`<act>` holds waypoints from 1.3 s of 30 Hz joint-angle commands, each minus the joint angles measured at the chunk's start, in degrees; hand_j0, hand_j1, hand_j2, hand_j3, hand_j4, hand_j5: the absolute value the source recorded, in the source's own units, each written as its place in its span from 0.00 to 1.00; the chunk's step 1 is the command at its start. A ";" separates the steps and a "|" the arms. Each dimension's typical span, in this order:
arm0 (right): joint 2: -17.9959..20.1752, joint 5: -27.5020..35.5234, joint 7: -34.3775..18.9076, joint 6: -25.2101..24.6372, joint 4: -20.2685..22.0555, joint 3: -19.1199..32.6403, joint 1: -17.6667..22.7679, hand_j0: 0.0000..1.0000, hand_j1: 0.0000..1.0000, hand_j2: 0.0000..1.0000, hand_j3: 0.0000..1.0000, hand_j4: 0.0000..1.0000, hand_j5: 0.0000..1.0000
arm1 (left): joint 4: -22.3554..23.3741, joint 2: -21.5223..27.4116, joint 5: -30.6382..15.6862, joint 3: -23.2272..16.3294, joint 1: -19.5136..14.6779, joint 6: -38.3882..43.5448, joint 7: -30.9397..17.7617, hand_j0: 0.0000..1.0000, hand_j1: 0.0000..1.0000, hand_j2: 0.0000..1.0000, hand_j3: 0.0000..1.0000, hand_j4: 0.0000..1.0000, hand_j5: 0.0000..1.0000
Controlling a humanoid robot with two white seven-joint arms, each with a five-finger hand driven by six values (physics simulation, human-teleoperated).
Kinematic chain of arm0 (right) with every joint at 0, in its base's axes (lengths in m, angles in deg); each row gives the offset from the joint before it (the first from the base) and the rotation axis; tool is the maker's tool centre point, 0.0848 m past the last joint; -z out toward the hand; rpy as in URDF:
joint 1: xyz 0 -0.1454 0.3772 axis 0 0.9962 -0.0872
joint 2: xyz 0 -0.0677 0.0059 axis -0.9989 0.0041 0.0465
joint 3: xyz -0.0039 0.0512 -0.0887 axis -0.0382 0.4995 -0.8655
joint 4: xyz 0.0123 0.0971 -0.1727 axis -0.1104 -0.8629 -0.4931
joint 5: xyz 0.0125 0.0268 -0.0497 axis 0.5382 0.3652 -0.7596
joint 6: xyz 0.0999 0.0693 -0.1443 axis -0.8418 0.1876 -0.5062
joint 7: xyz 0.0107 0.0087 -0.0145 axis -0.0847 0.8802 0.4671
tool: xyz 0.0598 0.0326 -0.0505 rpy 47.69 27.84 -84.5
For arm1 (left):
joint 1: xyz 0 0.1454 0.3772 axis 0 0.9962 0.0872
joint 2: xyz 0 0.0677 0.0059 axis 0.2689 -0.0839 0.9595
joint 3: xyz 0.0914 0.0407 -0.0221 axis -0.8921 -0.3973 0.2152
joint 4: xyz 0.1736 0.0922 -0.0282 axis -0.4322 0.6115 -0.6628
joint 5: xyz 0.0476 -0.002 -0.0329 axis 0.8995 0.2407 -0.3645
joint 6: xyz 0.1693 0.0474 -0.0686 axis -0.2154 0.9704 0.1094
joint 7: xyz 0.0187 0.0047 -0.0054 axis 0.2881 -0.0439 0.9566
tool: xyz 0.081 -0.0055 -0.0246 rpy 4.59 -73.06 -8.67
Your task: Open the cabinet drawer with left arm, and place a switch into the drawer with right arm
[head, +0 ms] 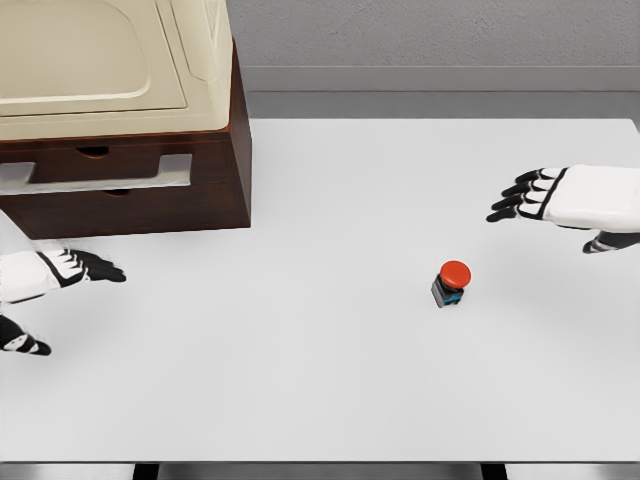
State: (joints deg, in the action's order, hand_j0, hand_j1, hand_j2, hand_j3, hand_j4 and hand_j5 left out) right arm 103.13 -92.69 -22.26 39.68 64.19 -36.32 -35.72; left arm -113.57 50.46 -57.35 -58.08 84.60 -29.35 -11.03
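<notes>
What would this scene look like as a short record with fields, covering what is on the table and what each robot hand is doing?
surface: white table
cabinet: brown cabinet at the table's far left, cream top
drawer: drawer looks shut, grey handle across its front
switch: switch with red button, on the table right of middle, untouched
left robot hand: left robot hand open, in front of the cabinet, holds nothing
right robot hand: right robot hand open, beyond the switch and right of it, holds nothing
</notes>
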 commanded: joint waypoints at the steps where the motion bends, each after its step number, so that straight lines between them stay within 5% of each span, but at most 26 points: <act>1: -0.06 0.27 0.02 -0.15 0.67 0.04 0.00 1.00 1.00 1.00 1.00 1.00 1.00 | -0.02 -4.32 -0.32 -0.13 0.00 0.09 -6.50 1.00 1.00 1.00 1.00 1.00 1.00; 6: -2.86 0.18 0.02 -0.15 -0.56 -2.24 0.00 1.00 1.00 1.00 1.00 1.00 1.00 | -0.02 -5.56 -0.32 -0.22 -0.26 0.09 -6.50 1.00 1.00 1.00 1.00 1.00 1.00; 11: -7.00 -1.49 0.02 -0.15 -0.39 -2.77 -0.62 1.00 1.00 1.00 1.00 1.00 1.00 | 0.07 6.22 -0.23 0.40 -1.23 0.09 -6.50 1.00 1.00 1.00 1.00 1.00 1.00; 14: -10.42 -5.97 0.02 -0.15 -0.30 -2.77 -1.32 1.00 1.00 1.00 1.00 1.00 1.00 | 0.16 7.63 -0.58 0.48 -4.39 0.09 -6.50 1.00 1.00 1.00 1.00 1.00 1.00; 23: -11.22 -10.72 0.02 -0.15 0.93 -6.46 -1.32 1.00 1.00 1.00 1.00 1.00 1.00 | -0.02 14.66 -5.15 0.75 -12.21 0.09 -4.55 0.96 0.96 0.96 0.96 0.96 0.96; 24: -11.22 -10.81 0.02 -0.15 0.93 -6.55 -1.32 1.00 1.00 1.00 1.00 1.00 1.00 | -0.02 14.66 -5.32 0.75 -14.41 0.09 -4.46 0.93 0.93 0.93 0.93 0.93 0.93; 28: -11.22 -11.77 0.02 -0.15 0.93 -7.43 -1.23 1.00 1.00 1.00 1.00 1.00 1.00 | -0.02 14.66 -7.79 0.48 -14.06 0.09 7.93 0.97 0.97 0.97 0.97 0.97 0.97; 29: -11.22 -11.86 0.02 -0.15 1.02 -7.78 -1.23 1.00 1.00 1.00 1.00 1.00 1.00 | -0.02 14.57 -7.79 0.31 -13.71 0.09 7.93 0.94 0.94 0.94 0.94 0.94 0.94; 31: -11.22 -11.86 0.02 -0.15 0.93 -7.95 -1.23 1.00 1.00 1.00 1.00 1.00 1.00 | -0.02 12.99 -7.70 0.13 -13.18 0.09 3.72 0.94 0.94 0.94 0.94 0.94 0.94; 33: -11.22 -12.74 0.02 -0.15 0.93 -8.13 -1.23 1.00 1.00 1.00 1.00 1.00 1.00 | -0.02 3.34 -7.70 0.05 -13.18 0.09 -6.50 0.94 0.94 0.94 0.94 0.94 0.94; 39: -11.22 -14.59 0.02 -0.15 0.93 -8.66 -1.23 1.00 1.00 1.00 1.00 1.00 1.00 | -0.02 -0.10 -11.57 -0.13 -13.45 0.81 -6.50 0.93 0.93 0.93 0.93 0.93 0.93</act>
State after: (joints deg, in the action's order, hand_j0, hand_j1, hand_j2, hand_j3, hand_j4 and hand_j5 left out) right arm 91.84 -106.98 -22.25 39.66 65.12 -44.89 -36.95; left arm -113.58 52.25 -67.20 -58.14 70.81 -28.93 -16.76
